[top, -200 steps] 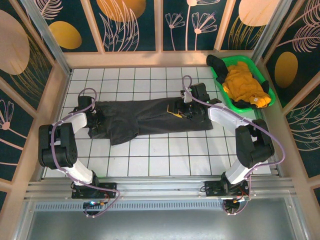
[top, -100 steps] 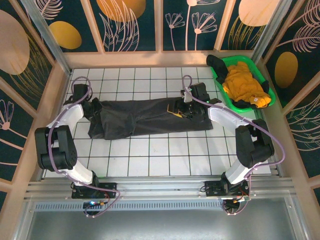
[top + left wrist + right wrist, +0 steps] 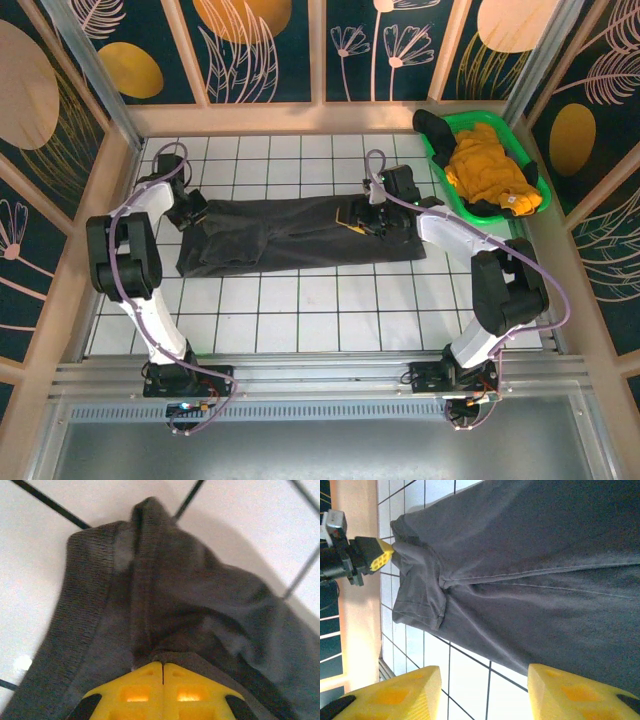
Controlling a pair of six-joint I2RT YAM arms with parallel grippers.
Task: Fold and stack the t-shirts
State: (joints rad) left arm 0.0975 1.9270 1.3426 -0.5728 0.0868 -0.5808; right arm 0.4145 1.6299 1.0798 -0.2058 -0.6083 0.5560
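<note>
No text, brand, number or sign is legible. A small pale tag [image 3: 511,200] on the yellow shirt [image 3: 485,160] in the tray [image 3: 468,118] is too small to read. The wall panels [image 3: 250,45] carry leaf and disc motifs, not lettering.

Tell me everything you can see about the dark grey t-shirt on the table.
The dark grey t-shirt is plain soft cloth with a ribbed edge band. It lies stretched sideways on the white tiled table, mostly flat but creased, its left end bunched. The left gripper is shut on that end. The right gripper is open above the right part; contact there is unclear.
</note>
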